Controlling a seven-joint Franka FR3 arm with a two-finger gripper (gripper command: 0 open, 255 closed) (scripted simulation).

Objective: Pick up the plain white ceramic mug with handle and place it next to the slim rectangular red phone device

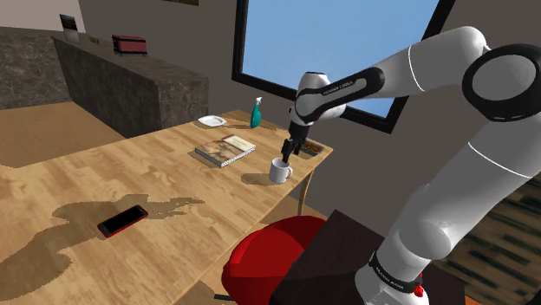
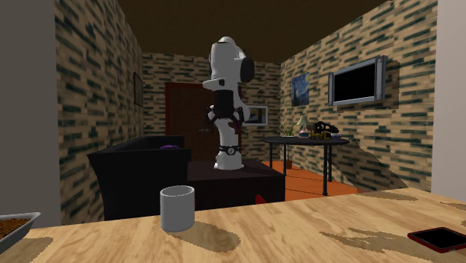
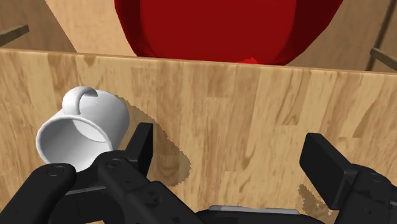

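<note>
Two black fingers (image 3: 137,149) of mine stand wide apart with only bare wood between them, so my gripper (image 3: 232,159) holds nothing. The plain white mug with a loop handle (image 3: 83,124) sits outside that gap, just beside one finger. Whether that finger brushes its rim I cannot tell.

The mug is a short, straight-walled cylinder, smooth white inside and out. It stands upright on the light wooden table (image 1: 130,173), close to the edge where the rounded red chair (image 1: 273,256) stands, with its handle turned toward that edge. In the shoulder view I hang just above its rim. What I see of its inside is bare white wall.

The slim rectangular red phone (image 1: 122,221), dark-screened, lies flat on the same table. It is well apart from the mug, toward the shoulder view's lower left.

A shallow grey tray (image 2: 15,223) sits near the mug, at the second exterior view's left edge, and holds something brown and grainy. Farther along the table are a thick book lying flat (image 1: 225,150) and a teal spray bottle (image 1: 257,113). A small white dish (image 1: 211,120) is there too, and I cannot make out what it holds.
</note>
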